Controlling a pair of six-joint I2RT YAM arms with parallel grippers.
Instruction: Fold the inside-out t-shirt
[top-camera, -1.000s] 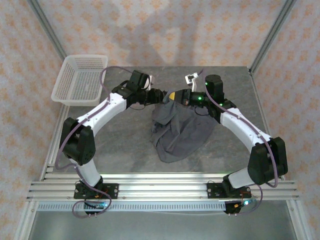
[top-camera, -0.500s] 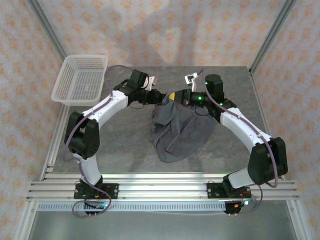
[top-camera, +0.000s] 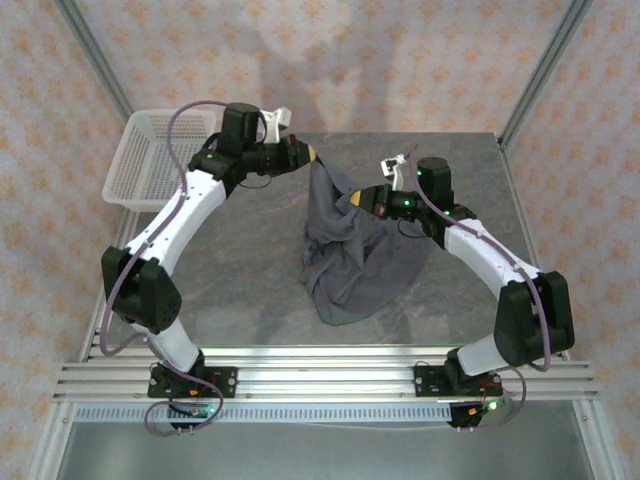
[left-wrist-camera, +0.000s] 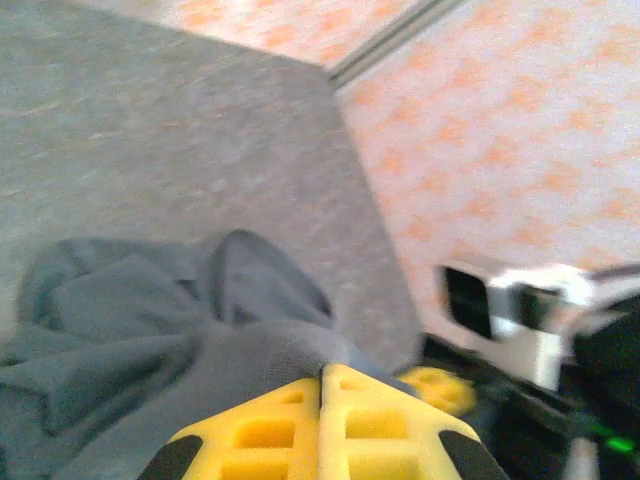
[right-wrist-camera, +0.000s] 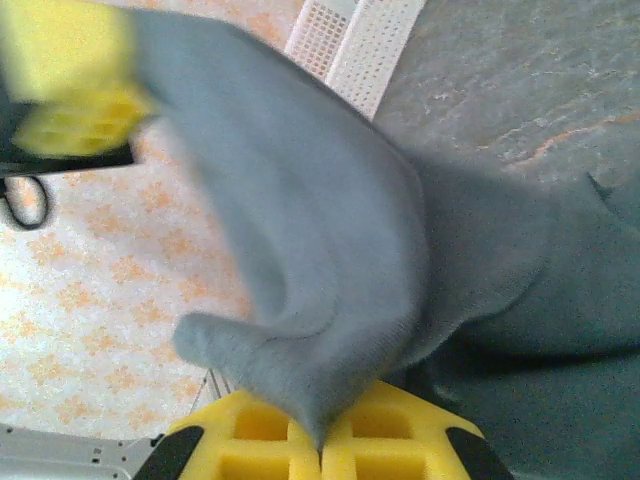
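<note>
Now both grippers are holding the inside-out t-shirt (top-camera: 360, 265) up by pinched cloth.
It is hanging bunched at mid-table, its lower part resting on the table (top-camera: 220, 270) and its top edge stretching between two grips. The left gripper (top-camera: 311, 157), raised higher, is pinching one corner with its jaws closed on fabric. The right gripper (top-camera: 357, 197), lower, is clamping another fold. Gripping two separated points is likely serving to spread the cloth. The white mesh basket (top-camera: 150, 165) is sitting well apart.

basket (top-camera: 150, 172) far left, open table (top-camera: 230, 270) beside t-shirt (top-camera: 362, 262)
</note>
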